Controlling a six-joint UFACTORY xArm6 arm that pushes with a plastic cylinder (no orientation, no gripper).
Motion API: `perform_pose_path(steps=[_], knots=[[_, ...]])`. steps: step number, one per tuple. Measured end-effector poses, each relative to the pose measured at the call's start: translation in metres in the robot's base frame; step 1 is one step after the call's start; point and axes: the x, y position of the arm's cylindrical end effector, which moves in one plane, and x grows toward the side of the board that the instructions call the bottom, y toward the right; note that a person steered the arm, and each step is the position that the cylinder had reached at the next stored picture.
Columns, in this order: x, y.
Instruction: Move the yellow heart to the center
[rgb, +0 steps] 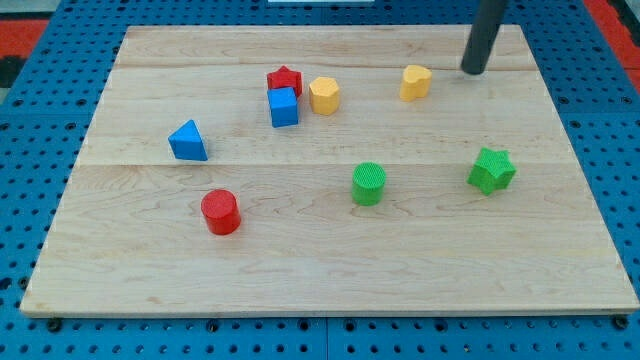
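Note:
Two yellow blocks lie near the view's top. The right one (416, 82) looks like the yellow heart. The left one (324, 95) looks like a pentagon or hexagon. My tip (472, 72) stands on the board just right of the yellow heart, a short gap away and not touching it. The rod rises out of the view's top edge.
A red star-like block (285, 79) touches a blue cube (284, 107) just left of the left yellow block. A blue triangle (188, 141) and a red cylinder (220, 212) lie at left. A green cylinder (368, 184) and a green star (492, 170) lie at right. The wooden board (330, 290) rests on a blue pegboard.

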Motion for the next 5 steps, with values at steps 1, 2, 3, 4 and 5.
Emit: perform_pose_path(steps=[1,2,3,4,5], knots=[[0.005,-0.043],[-0.012,-0.022],[-0.013,-0.040],[0.022,-0.098],[0.029,-0.108]])
